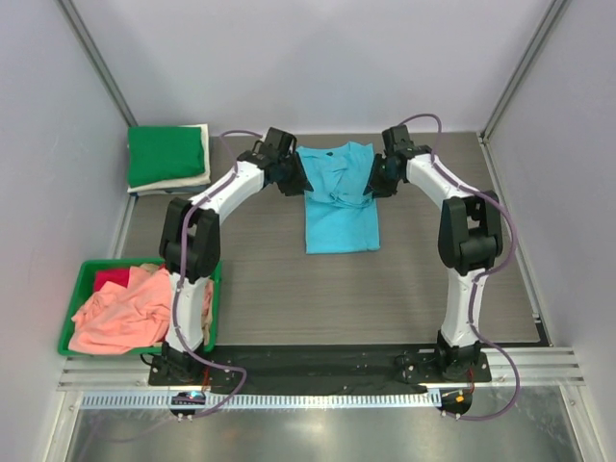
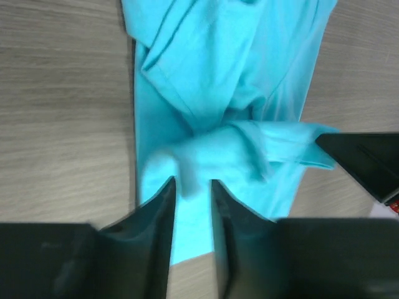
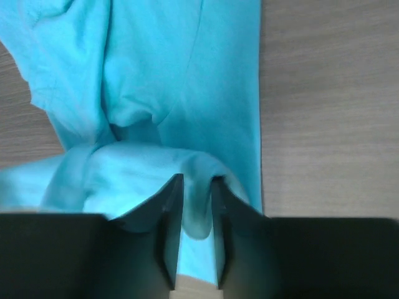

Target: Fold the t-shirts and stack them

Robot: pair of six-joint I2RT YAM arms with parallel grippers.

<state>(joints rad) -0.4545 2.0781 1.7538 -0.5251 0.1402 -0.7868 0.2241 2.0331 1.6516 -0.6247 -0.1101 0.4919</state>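
Note:
The sky-blue t-shirt [image 1: 339, 217] lies on the table at the back middle, its far part bunched up. My left gripper [image 1: 300, 181] is at its left side and my right gripper [image 1: 373, 181] at its right side. In the left wrist view the left gripper [image 2: 192, 182] is partly open over a raised fold of the sky-blue shirt [image 2: 218, 81]. In the right wrist view the right gripper [image 3: 197, 179] is partly open over another fold of the shirt [image 3: 168, 75]. A green shirt [image 1: 166, 154] lies folded on a cream one [image 1: 183, 183] at the back left. No tan shirt is in view.
A green bin [image 1: 89, 265] stands at the near left, holding a crumpled salmon-pink shirt [image 1: 120, 310] and a red one [image 1: 111, 278]. Grey walls close in the table on three sides. The right gripper's finger [image 2: 365, 163] shows in the left wrist view.

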